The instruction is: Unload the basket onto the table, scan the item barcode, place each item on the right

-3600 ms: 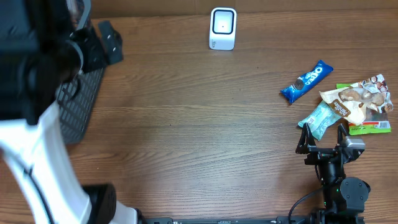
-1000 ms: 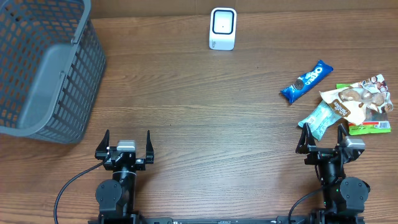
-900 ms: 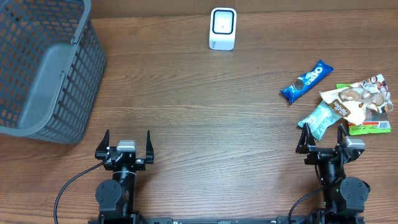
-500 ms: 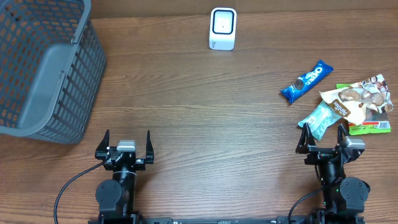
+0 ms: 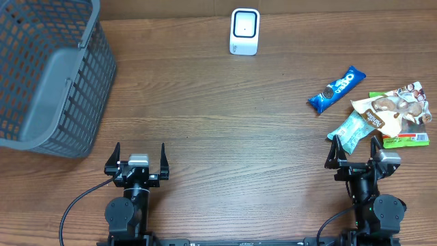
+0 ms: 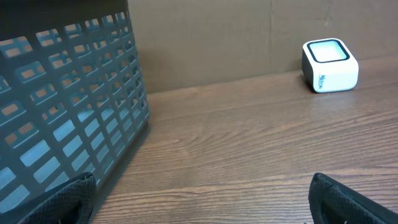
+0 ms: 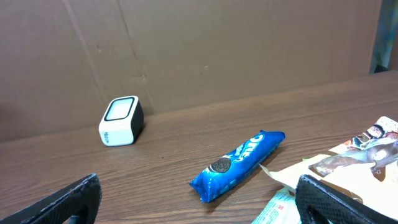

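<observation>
Basket (image 5: 48, 75) on wood table (image 5: 225, 137); cardboard wall (image 6: 205, 43) behind; left hand (image 5: 139, 146), right hand (image 5: 355, 141) spread

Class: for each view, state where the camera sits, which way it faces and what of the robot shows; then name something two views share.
Overhead: above the table, looking straight down; the left gripper and right gripper show, open.
Left wrist: behind the left gripper, facing the back wall past the basket; fingertips at bottom corners.
Right wrist: behind the right gripper, facing the back wall over the Oreo pack; fingertips likewise.
Shared: the white scanner appears in all three.
</observation>
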